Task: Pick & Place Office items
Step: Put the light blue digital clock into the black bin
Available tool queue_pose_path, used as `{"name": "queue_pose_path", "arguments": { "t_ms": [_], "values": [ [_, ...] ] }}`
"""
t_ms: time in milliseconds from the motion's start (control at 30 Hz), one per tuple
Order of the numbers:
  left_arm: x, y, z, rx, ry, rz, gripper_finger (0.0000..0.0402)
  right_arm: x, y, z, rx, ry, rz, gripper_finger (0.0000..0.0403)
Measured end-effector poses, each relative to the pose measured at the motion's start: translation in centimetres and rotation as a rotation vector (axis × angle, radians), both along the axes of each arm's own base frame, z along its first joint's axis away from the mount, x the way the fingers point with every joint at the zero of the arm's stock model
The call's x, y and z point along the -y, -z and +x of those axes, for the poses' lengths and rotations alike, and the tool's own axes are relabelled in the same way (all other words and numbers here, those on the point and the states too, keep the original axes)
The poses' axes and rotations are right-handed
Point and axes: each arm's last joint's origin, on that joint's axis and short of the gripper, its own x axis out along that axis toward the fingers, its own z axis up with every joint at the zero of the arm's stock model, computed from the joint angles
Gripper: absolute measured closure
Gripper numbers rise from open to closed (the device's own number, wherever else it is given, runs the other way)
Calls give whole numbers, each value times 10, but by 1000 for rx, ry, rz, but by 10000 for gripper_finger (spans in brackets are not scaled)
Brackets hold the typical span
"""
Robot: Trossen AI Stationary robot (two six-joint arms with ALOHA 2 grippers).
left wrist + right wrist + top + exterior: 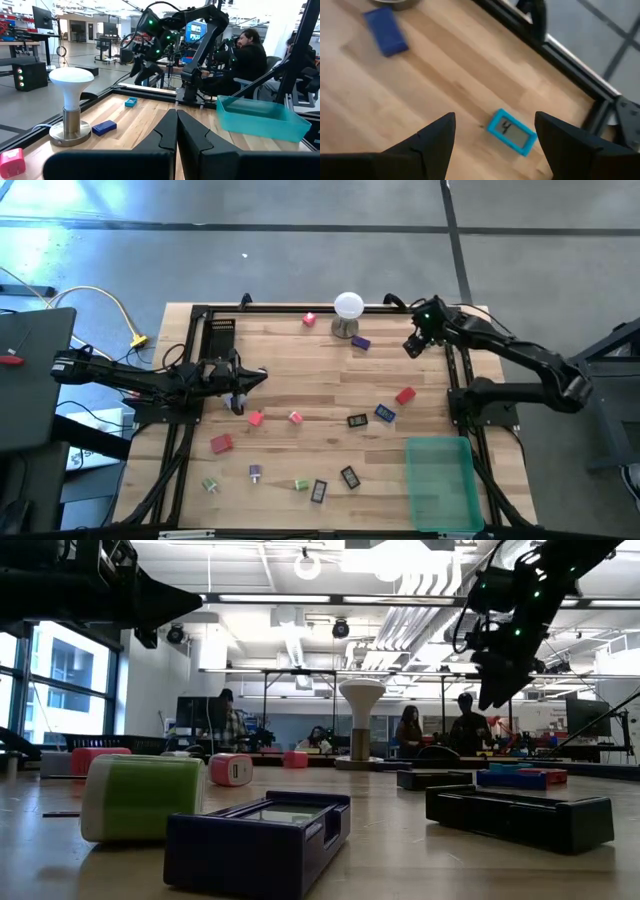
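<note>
Small office items lie scattered on the wooden table point(300, 370): a pink one point(309, 319), a purple block point(361, 342), a red one point(405, 395), a blue one point(385, 413), and black, red, pink and green ones nearer the front. My right gripper point(410, 347) hangs open above a light-blue piece point(512, 132) at the far right; its fingers stand over either side of the piece and touch nothing. The piece also shows in the left wrist view point(131, 102). My left gripper point(258, 377) is shut and empty above the table's left side.
A white ball on a metal stand point(348, 308) stands at the far middle, beside the purple block. A teal bin point(440, 480) sits at the front right. A black frame rail point(570, 55) runs close behind the light-blue piece. People sit in the room beyond the table.
</note>
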Motion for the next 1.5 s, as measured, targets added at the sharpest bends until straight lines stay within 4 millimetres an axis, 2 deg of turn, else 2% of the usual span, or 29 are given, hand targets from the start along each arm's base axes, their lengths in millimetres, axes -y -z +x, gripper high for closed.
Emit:
{"name": "queue_pose_path", "arguments": {
  "t_ms": [433,733,1100,1267,1500],
  "values": [
    [0,1,0,-12,0,2,401,-2,9,-1,-68,-35,89,141],
    [0,2,0,-17,-1,3,401,-3,9,0,-36,-35,142,141],
    [0,2,0,-16,-2,1,401,27,-20,33,-121,-18,226,141],
    [0,2,0,-24,-1,-4,401,37,-16,37,-217,4,324,141],
    [0,5,1,-47,-1,-5,401,40,-4,39,-302,0,394,141]
  ]
}}
